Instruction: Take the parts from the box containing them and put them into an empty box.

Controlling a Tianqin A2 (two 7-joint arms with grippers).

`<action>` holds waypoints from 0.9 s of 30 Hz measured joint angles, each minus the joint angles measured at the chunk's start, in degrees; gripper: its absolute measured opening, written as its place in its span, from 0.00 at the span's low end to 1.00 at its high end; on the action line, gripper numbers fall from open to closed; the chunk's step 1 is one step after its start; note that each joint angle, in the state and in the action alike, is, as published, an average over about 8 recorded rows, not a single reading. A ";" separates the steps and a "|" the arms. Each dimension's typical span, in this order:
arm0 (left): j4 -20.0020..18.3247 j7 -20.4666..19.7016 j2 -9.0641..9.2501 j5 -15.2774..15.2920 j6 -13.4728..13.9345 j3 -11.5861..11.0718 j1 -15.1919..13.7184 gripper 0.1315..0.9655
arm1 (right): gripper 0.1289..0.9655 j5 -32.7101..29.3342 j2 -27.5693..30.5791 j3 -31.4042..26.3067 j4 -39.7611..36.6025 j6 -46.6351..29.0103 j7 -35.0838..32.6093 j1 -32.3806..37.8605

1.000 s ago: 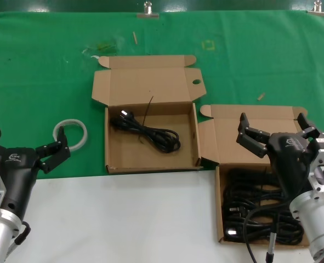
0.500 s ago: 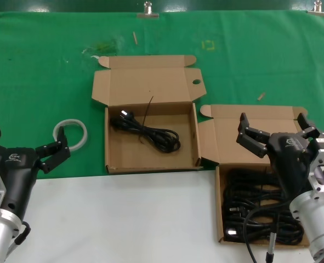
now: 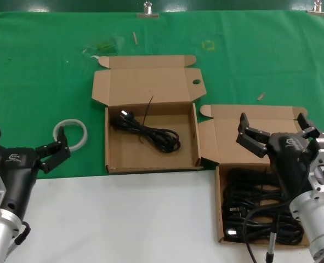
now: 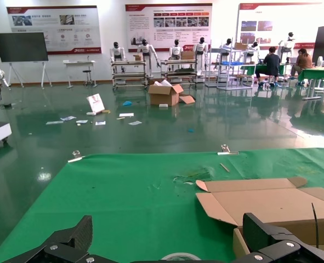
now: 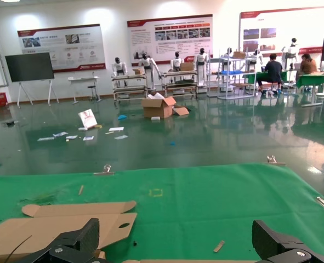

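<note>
Several black power cords (image 3: 260,211) lie piled in the right-hand cardboard box (image 3: 219,208), the box containing them. My right gripper (image 3: 274,127) hovers above its back part, open, holding nothing. The centre box (image 3: 151,164), its lid marked by a tiny dark speck, holds one coiled cord (image 3: 148,131). At the lower left, over the cloth's front edge, my left gripper (image 3: 27,141) stands open and holds nothing. In the left wrist view that gripper (image 4: 170,241) faces the green cloth, with the centre box's lid (image 4: 271,200) off to the right. Between the right gripper's (image 5: 175,241) fingers the right wrist view shows mostly green cloth.
A white ring (image 3: 70,133) lies on the green cloth beside the left gripper. One small wooden scrap sits behind the right box, another behind the centre box. A white table surface (image 3: 123,219) runs along the front. Metal clips (image 3: 148,8) pin the cloth's far edge.
</note>
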 joint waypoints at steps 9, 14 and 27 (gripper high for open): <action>0.00 0.00 0.00 0.00 0.00 0.00 0.00 1.00 | 1.00 0.00 0.00 0.00 0.00 0.00 0.00 0.00; 0.00 0.00 0.00 0.00 0.00 0.00 0.00 1.00 | 1.00 0.00 0.00 0.00 0.00 0.00 0.00 0.00; 0.00 0.00 0.00 0.00 0.00 0.00 0.00 1.00 | 1.00 0.00 0.00 0.00 0.00 0.00 0.00 0.00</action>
